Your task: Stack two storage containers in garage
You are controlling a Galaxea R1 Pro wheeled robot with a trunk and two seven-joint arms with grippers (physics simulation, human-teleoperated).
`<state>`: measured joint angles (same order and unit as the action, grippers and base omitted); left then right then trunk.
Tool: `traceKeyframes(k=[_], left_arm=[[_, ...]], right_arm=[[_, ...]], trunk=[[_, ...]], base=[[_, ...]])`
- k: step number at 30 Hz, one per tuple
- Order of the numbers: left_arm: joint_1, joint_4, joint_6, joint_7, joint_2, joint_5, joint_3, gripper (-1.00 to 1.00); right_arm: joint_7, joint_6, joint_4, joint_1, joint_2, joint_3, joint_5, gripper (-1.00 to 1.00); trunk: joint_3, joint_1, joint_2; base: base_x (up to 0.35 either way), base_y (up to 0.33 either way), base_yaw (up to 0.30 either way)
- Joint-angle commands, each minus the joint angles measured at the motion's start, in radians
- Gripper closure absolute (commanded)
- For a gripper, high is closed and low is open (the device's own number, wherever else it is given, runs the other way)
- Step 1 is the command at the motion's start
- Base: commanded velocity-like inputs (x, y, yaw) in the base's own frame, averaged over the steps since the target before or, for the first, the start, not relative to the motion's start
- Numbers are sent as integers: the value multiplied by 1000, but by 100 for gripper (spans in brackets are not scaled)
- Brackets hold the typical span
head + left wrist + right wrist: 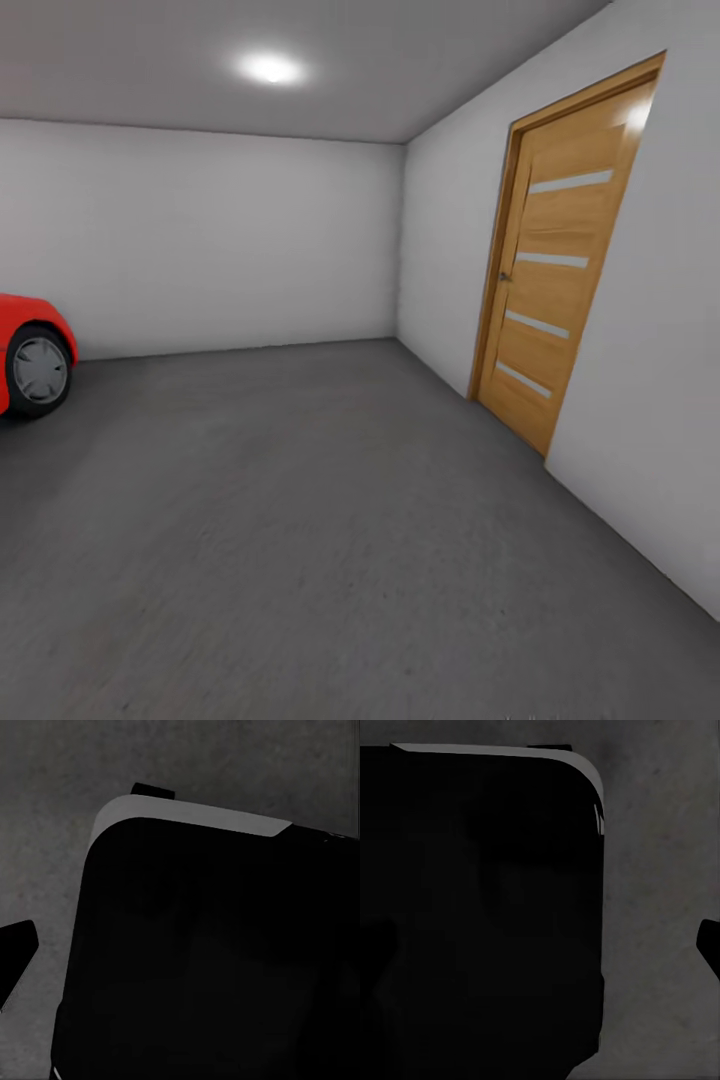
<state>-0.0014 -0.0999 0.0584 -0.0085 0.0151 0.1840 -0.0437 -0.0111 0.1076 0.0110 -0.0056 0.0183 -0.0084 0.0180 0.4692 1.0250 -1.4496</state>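
I am in the garage, and the two storage containers are out of view. The dark grey concrete floor (330, 540) stretches ahead in the head view. In the left wrist view one dark finger (18, 958) of the left gripper sticks in at the frame's edge, over the floor (45, 832) and beside my black base (210, 960). In the right wrist view a finger (711, 949) of the right gripper shows at the edge, next to the base (480, 915). Each finger stands far out to the side and holds nothing.
The front of a red car (30, 350) stands at the left. A closed wooden door (555, 270) is set in the white right wall (650, 420). A white back wall (220, 240) closes the room, with a ceiling light (270, 68) above.
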Motion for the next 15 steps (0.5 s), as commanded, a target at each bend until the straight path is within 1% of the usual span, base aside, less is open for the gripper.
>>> traceKeyframes(k=[1,4,7,15], left_arm=[[0,0,2,-1,0,5,-4,-100],[0,0,2,-1,0,5,-4,-100],[0,1,0,-2,0,5,-4,-100],[0,3,-6,-2,3,6,-1,-100]], right_arm=[[-1,4,1,-1,0,-1,2,-100],[-1,4,1,-1,0,-1,2,-100],[-1,4,1,-1,0,0,1,-100],[-1,7,1,-1,0,5,-15,-100]], trunk=[[1,0,0],[1,0,0],[1,0,0],[1,0,0]], base=[[0,0,-298],[0,0,-296],[79,0,-191],[287,0,-26]])
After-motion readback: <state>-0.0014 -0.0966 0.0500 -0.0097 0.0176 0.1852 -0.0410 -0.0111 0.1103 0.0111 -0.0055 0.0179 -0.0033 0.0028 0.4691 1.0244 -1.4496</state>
